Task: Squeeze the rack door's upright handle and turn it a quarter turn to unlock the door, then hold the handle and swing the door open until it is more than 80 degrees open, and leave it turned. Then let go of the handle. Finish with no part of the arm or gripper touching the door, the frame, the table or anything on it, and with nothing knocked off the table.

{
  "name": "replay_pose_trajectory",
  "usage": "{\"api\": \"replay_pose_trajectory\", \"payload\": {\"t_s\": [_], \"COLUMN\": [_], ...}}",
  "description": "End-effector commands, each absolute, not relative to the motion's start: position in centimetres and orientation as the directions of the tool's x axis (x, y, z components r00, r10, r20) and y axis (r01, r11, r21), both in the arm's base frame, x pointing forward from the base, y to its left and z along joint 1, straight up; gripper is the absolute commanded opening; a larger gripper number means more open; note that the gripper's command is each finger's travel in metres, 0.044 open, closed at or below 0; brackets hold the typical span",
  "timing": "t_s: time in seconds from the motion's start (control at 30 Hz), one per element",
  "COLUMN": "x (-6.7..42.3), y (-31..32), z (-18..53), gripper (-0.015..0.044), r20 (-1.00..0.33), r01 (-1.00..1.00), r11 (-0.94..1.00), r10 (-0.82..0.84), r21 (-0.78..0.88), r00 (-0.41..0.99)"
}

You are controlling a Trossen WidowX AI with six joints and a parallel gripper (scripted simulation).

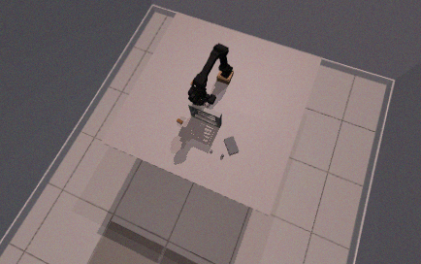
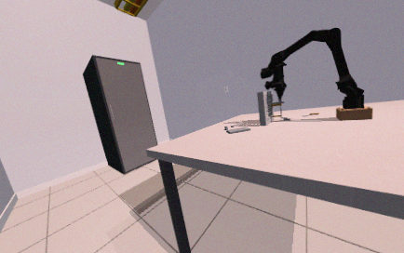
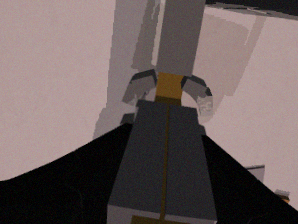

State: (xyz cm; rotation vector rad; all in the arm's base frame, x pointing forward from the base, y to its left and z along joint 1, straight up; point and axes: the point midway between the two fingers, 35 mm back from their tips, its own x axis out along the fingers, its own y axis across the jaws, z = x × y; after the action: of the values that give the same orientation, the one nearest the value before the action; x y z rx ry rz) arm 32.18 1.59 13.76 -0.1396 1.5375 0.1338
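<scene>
The small grey rack frame with its door [image 1: 205, 116] [image 2: 262, 108] stands upright on the table; the door is swung open, out of line with the frame. In the wrist view the top of a grey upright [image 3: 182, 35] runs away from the handle. The handle [image 3: 145, 160] has two dark grey halves pressed nearly together, with a thin amber line between them and an amber part beyond. My gripper [image 3: 164, 139] [image 2: 280, 97] points down and is shut on the handle, one black finger against each side. The fingertips are hidden under the arm in the top view.
A grey flat block [image 1: 231, 146] [image 2: 238, 130] and small grey pieces [image 1: 222, 156] lie on the table on the side of the rack away from the arm. A small orange-brown piece [image 1: 179, 121] lies beside the rack. The arm's wooden base [image 1: 225, 77] [image 2: 354, 113] is behind the gripper.
</scene>
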Motion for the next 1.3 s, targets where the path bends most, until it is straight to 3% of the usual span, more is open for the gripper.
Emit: {"api": "replay_pose_trajectory", "payload": {"t_s": [0.0,0.33,0.67,0.93,1.27], "x": [32.14,32.14,32.14,32.15,32.14], "y": [1.59,1.59,1.59,1.60,1.59], "z": [13.83,13.83,13.83,13.84,13.83], "gripper": [0.0060,0.0025,0.0025,0.0025,0.0025], "r20": [-0.999,-0.999,-0.999,-0.999,-0.999], "r01": [-0.177,-0.145,0.332,0.669,0.941], "r11": [0.984,0.989,0.943,0.743,0.338], "r10": [-0.001,-0.001,-0.001,-0.001,-0.001], "r21": [-0.007,-0.006,0.009,0.021,0.030], "r00": [0.032,0.032,0.032,0.033,0.032]}}
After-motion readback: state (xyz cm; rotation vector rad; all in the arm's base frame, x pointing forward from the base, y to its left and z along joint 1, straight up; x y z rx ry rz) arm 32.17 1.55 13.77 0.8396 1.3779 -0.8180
